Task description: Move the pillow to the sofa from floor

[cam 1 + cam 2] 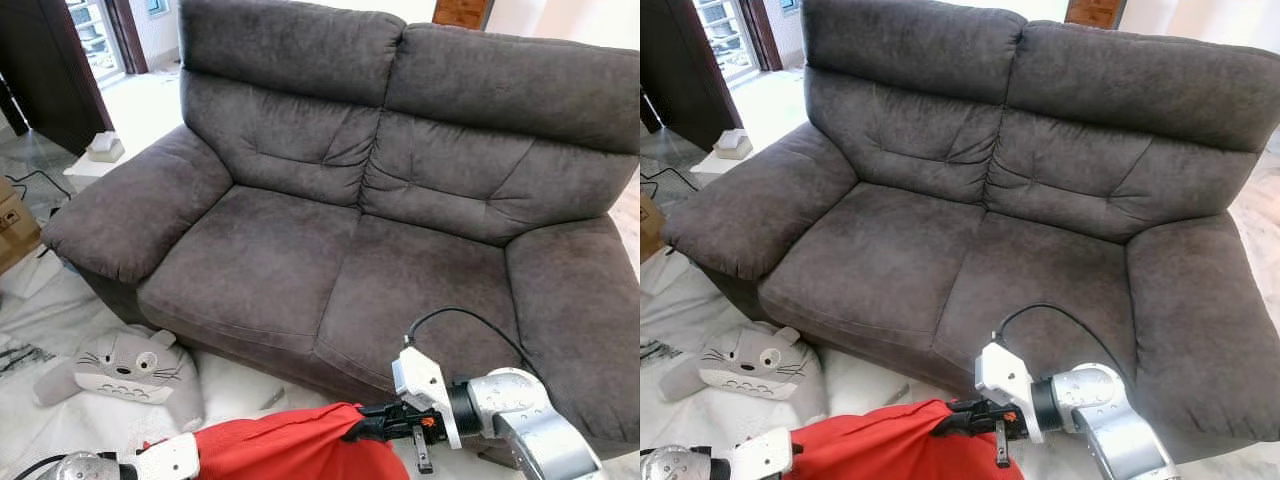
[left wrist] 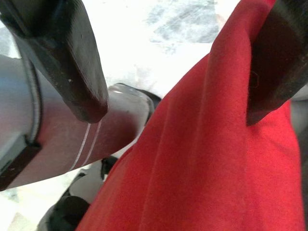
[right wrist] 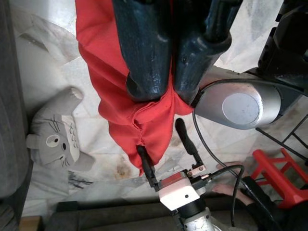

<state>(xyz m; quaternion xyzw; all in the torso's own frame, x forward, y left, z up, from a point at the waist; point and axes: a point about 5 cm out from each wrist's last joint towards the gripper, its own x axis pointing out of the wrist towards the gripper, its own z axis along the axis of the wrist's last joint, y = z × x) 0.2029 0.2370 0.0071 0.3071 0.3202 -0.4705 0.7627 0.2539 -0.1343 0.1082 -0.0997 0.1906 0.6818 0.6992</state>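
Hanging between the two grippers in front of the sofa's front edge, the red pillow [image 1: 290, 445] looks light and very soft, more a limp cover than a firm cushion, so it will sag and fold wherever it is not held (a pinch at one corner alone would let the rest swing).

On the left, the left gripper [image 3: 166, 147] has its fingers spread, with a fold of the red cloth lying against one finger [image 2: 274, 62]; I judge it a loose hold at best, not a closed grip. Further left on the floor, near the sofa's front left corner, lies a grey cat-faced cushion [image 1: 125, 370] on a pale sheet [image 1: 60, 310]; it is well apart from the red pillow and should stay out of the swing.

To the right, the right gripper [image 1: 375, 420] is clamped on a bunched corner of the cloth, its fingers [image 3: 144, 53] pressed together over the fabric. That pinch looks secure, since the cloth is not slippery.

The sofa [image 1: 400, 230] has both seat cushions bare, with padded arms at either end and a rounded front edge. The lift needs to clear that front edge; the right-hand seat, straight ahead of the pillow, offers the nearest open room.
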